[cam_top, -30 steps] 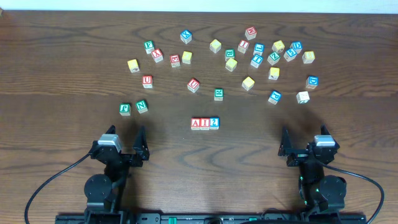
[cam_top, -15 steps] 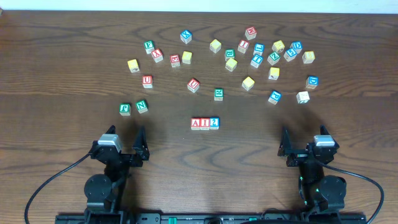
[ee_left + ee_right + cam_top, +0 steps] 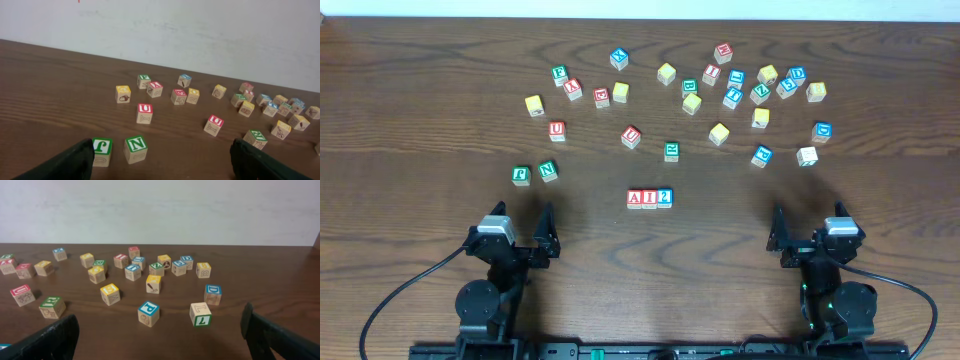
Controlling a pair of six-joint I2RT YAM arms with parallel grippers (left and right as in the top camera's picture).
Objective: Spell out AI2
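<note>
Three small wooden cubes stand side by side in a row at the table's middle in the overhead view. A red "A" [image 3: 635,198] is on the left, a red "I" [image 3: 649,198] in the centre and a blue "2" [image 3: 665,197] on the right, touching one another. My left gripper [image 3: 523,214] rests near the front edge, left of the row, open and empty. My right gripper [image 3: 808,216] rests at the front right, also open and empty. Neither wrist view shows the row; the left gripper [image 3: 162,162] and right gripper [image 3: 157,335] show only dark fingertips far apart.
Several loose lettered cubes lie scattered across the far half of the table. Green "J" [image 3: 102,150] and "N" [image 3: 136,148] sit just ahead of my left fingers. A blue "P" [image 3: 148,313] and a green-printed cube [image 3: 200,314] sit ahead of my right fingers. Red "U" cubes [image 3: 557,130] [image 3: 631,136] lie behind the row.
</note>
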